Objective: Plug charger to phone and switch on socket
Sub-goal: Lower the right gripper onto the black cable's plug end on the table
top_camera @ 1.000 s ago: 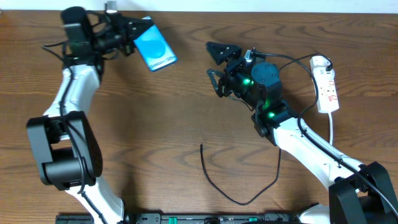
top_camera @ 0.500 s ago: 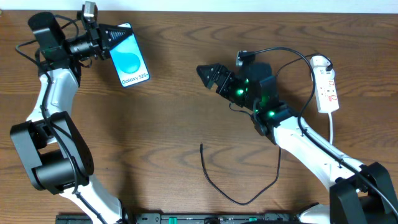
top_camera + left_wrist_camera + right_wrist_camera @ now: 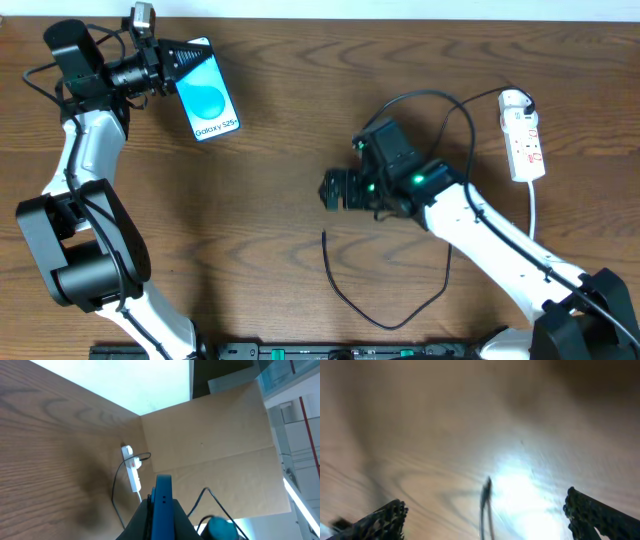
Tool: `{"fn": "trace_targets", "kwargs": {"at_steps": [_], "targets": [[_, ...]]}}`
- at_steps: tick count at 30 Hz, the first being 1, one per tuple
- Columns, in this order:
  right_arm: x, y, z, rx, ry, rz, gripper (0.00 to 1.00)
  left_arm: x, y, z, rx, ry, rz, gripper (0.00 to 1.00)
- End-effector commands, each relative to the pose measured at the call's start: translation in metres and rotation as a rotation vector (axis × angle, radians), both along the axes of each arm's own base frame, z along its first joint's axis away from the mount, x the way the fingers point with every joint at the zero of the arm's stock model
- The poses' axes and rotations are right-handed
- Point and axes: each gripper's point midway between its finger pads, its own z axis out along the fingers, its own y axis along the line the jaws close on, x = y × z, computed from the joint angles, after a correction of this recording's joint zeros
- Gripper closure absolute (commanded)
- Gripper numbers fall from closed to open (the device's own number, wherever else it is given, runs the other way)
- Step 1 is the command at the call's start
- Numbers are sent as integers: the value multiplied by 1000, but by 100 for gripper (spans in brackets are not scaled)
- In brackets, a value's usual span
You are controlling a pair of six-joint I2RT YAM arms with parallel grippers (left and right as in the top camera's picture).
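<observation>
A brown desk (image 3: 250, 200) with darker wood grain. Near the far left corner, a phone (image 3: 207, 97) with a bright blue screen, a darker blue circle, white lettering and a dark frame. By the right edge, a white socket (image 3: 524, 135) strip with red marks and a white cord. Toward the near edge, a thin black charger (image 3: 326, 258) cable. The left arm (image 3: 85, 160) and right arm (image 3: 490, 235) are white with black joints

even overhead light, right wrist view blurred, table (image 3: 520, 485) glare
</observation>
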Motion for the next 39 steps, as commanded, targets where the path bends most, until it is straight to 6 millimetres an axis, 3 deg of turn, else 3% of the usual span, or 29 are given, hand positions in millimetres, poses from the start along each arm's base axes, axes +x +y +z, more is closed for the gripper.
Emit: {"fn": "trace_targets", "kwargs": {"at_steps": [1,10,19,25,31,39], "targets": [[-8,5,-5,-53,-25,56,1,-9,-3,11,4,-39,-32,93],[-9,16,-10,-92,-50,-12,1,-8,-3,11,6,-41,-25,93],[-23,21,-51,-169,54,-42,1,-8,-3,11,7,-42,-25,92],[-30,26,-66,-197,94,-61,1,-8,-3,11,7,-42,-25,93],[-28,25,-60,-297,62,-76,1,-8,-3,11,7,-42,-25,93],[-26,39,-54,-342,58,-85,1,-8,-3,11,7,-42,-25,93]]}}
